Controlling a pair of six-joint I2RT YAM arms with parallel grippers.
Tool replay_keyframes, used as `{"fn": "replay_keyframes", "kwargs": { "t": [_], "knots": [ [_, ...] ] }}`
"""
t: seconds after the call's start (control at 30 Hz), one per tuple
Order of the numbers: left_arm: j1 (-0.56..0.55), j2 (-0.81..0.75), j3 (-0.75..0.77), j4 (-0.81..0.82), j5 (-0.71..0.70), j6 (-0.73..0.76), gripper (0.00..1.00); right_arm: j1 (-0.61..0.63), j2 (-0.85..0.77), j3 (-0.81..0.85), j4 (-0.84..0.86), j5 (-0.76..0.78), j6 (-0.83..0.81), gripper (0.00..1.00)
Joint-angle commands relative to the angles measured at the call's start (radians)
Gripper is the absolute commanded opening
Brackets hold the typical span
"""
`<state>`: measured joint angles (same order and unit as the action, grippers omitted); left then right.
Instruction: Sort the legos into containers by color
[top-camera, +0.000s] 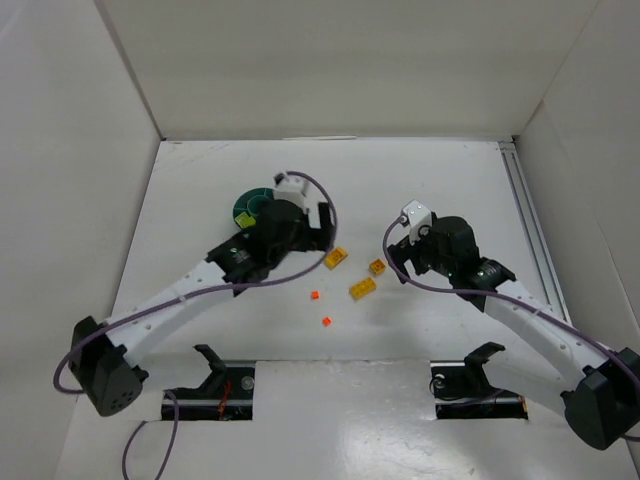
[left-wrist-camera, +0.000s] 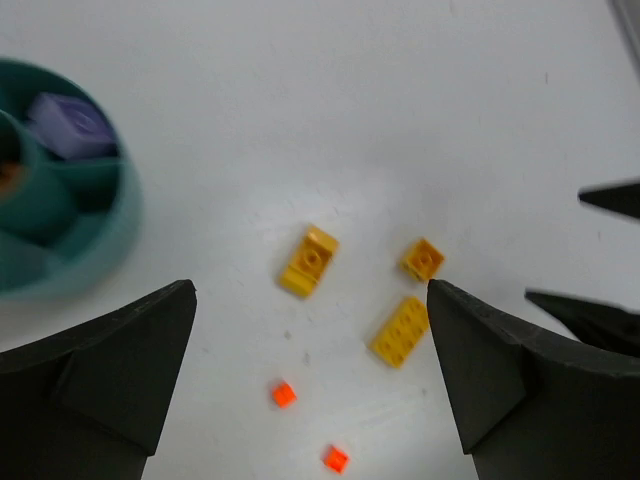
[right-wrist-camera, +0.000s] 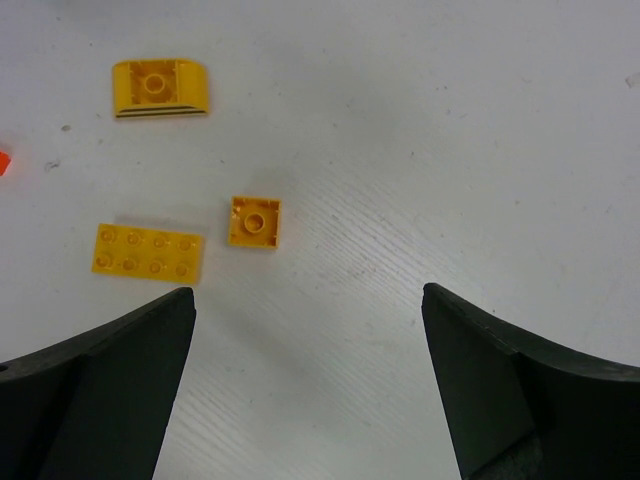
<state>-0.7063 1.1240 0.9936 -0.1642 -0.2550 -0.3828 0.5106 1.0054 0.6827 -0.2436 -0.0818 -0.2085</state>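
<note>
Overhead view of a white counter (top-camera: 450, 180) with white walls around it. At far left, my left arm (top-camera: 180, 295) reaches up and inward from its base. Its wrist covers the near right part of the round teal dish (top-camera: 248, 206), which sits left of centre toward the back. From my left wrist the dish is at the left edge, with a purple brick (left-wrist-camera: 68, 125) lying in one outer compartment. My left jaws are spread wide and hold nothing. They hang above the counter just right of the dish, and the loose pieces show between the two fingers (left-wrist-camera: 110, 370).

In the middle of the counter, three orange-yellow pieces lie loose, close together but not touching. Leftmost is a curved-top yellow brick (top-camera: 335, 258). To its right lies a small square yellow brick (top-camera: 377, 266) with its hollow underside up. Nearer my bases than these two lies a long yellow brick (top-camera: 362, 289) with eight studs, set slantwise. Two orange-red bits (top-camera: 314, 295) lie left of the long brick, apart from each other, the second one nearer my bases.

To the right, my right arm (top-camera: 520, 305) bends in from its base. My right jaws are also wide apart and empty, hanging just right of the small square brick. From my right wrist, that brick lies ahead of the gap between the jaws.
</note>
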Motion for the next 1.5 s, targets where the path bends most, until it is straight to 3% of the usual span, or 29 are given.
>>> {"fn": "replay_keyframes", "kwargs": {
  "t": [0.0, 0.1, 0.17, 0.37, 0.6, 1.1, 1.47],
  "knots": [
    [-0.184, 0.097, -0.029, -0.078, -0.114, -0.151, 1.00, -0.015, -0.063, -0.018, 0.003, 0.057, 0.054, 0.99],
    [-0.295, 0.189, -0.039, -0.130, -0.151, -0.246, 0.98, -0.027, -0.131, -0.049, -0.019, 0.074, 0.070, 0.99],
    [-0.317, 0.220, -0.065, -0.139, -0.167, -0.290, 0.91, -0.038, -0.168, -0.061, -0.032, 0.074, 0.070, 0.99],
    [-0.335, 0.293, -0.156, -0.067, -0.115, -0.389, 0.72, -0.047, -0.275, -0.098, -0.066, 0.083, 0.070, 0.99],
    [-0.344, 0.391, -0.197, -0.078, -0.135, -0.481, 0.52, -0.047, -0.254, -0.098, -0.097, 0.106, 0.052, 0.99],
    [-0.311, 0.499, -0.190, -0.098, -0.191, -0.576, 0.39, -0.057, -0.245, -0.107, -0.097, 0.106, 0.052, 0.99],
    [-0.311, 0.471, -0.198, -0.063, -0.164, -0.536, 0.00, -0.057, -0.225, -0.107, -0.088, 0.116, 0.043, 0.99]
  ]
}}
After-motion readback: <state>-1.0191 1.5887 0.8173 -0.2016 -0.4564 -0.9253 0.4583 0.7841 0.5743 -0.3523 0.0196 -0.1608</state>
